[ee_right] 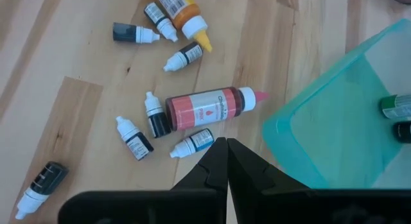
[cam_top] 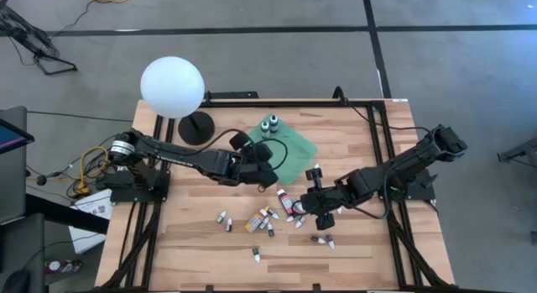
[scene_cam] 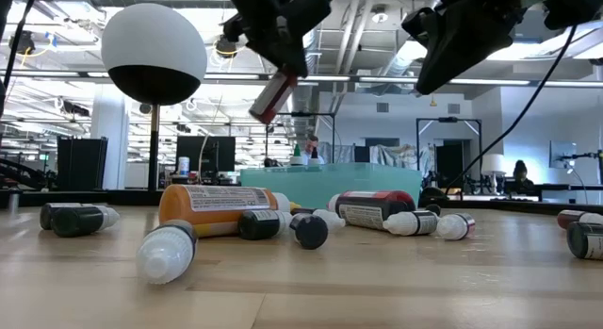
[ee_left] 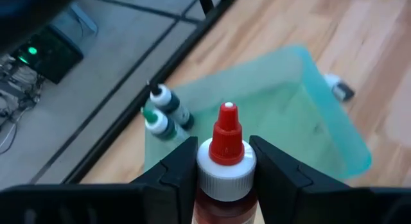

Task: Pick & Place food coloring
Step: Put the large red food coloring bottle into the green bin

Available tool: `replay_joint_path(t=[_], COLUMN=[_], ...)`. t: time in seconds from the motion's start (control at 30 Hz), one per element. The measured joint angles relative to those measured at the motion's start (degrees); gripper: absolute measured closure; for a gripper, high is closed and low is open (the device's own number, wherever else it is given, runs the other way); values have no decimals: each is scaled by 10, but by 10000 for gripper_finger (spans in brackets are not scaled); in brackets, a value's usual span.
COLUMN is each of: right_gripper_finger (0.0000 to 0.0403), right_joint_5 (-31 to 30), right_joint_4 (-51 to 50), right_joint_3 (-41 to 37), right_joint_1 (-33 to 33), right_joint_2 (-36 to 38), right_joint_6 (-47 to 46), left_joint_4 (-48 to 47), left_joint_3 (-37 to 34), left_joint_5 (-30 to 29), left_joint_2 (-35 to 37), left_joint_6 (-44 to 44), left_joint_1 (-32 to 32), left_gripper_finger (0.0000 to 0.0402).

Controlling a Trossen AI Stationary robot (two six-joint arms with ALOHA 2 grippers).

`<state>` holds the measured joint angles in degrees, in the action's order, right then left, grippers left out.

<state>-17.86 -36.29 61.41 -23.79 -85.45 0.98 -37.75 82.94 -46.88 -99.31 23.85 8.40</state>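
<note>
— What's the left gripper (ee_left: 225, 169) got?

— A red-capped bottle (ee_left: 225, 147), pinched between its fingers just under the white collar, lifted clear of the table (cam_top: 352, 247). The green tray (ee_left: 282, 115) lies below and ahead of it, with two dark bottles (ee_left: 164, 115) already standing in its back corner.

— And the right gripper (ee_right: 226, 161)?

— Fingers pressed together, holding nothing, raised above the table. Just ahead of its tips lies a pink bottle (ee_right: 209, 108) on its side, small white-tipped droppers (ee_right: 157, 115) scattered round it, an orange bottle (ee_right: 183, 12) farther out. The tray's corner sits just to one side of it.

— The lamp?

— The white globe lamp (cam_top: 172, 87) stands behind the left arm, well apart.
</note>
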Motion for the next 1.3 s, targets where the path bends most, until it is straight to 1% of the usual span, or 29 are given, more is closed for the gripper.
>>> replay_joint_path(t=[0.17,0.27,0.37,0.5,0.6,0.73,0.87,1.03,1.3], right_gripper_finger=[403,403,403,403,403,403,403,403,403], right_joint_5=[0,0,0,0,0,-1,-1,-1,-3], right_joint_4=[-1,-1,-2,-8,-15,-31,-44,-52,-48], right_joint_3=[0,0,0,0,0,0,0,0,0], right_joint_1=[-11,-24,-37,-56,-67,-74,-74,-74,-72], right_joint_2=[0,0,0,0,0,0,0,0,0], right_joint_6=[-10,-15,-25,-27,-37,-55,-71,-76,-70], left_joint_4=[38,50,59,58,58,54,49,-8,-143], left_joint_3=[0,0,-6,-17,-25,-26,-26,-26,-26], left_joint_5=[-32,-37,-50,-65,-77,-91,-103,-119,-177], left_joint_2=[0,0,0,0,0,0,6,20,33], left_joint_6=[-17,-22,-27,-29,-28,-26,-30,-7,104], left_joint_1=[0,-1,-2,-2,-2,-2,-2,0,24], left_gripper_finger=[281,275,278,284,282,278,283,283,282])
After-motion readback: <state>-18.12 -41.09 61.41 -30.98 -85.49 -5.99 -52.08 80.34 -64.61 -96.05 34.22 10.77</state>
